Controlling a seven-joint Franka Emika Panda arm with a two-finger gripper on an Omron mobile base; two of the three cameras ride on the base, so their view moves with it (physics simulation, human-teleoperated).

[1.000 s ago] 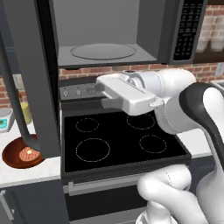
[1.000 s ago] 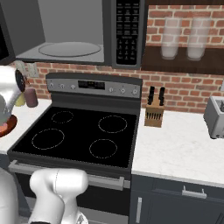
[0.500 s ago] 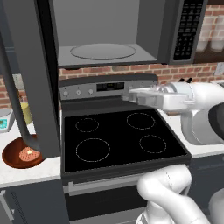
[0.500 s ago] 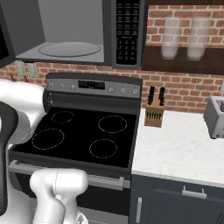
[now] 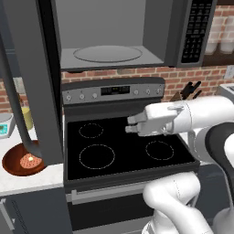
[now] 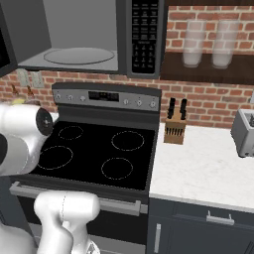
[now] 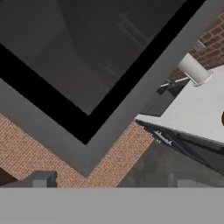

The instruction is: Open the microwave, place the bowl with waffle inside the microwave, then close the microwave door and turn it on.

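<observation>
Wide dark grey microwave door (image 5: 34, 82) hangs open right over the shallow reddish-brown glossy bowl (image 5: 18, 161) with the small gridded waffle (image 5: 28, 161) on the pale counter (image 5: 23, 180), so the empty, fully spread gripper (image 5: 130, 124) above the black stove (image 5: 119, 151) risks clipping the door or tipping the bowl when reaching in.

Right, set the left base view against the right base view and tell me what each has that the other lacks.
Left base view alone: the bowl with the waffle on the counter left of the stove, and the open gripper over the burners. Right base view alone: a clear view of the knife block, a toaster and two jars on a shelf. Both: the open microwave with its turntable, and the stove.
</observation>
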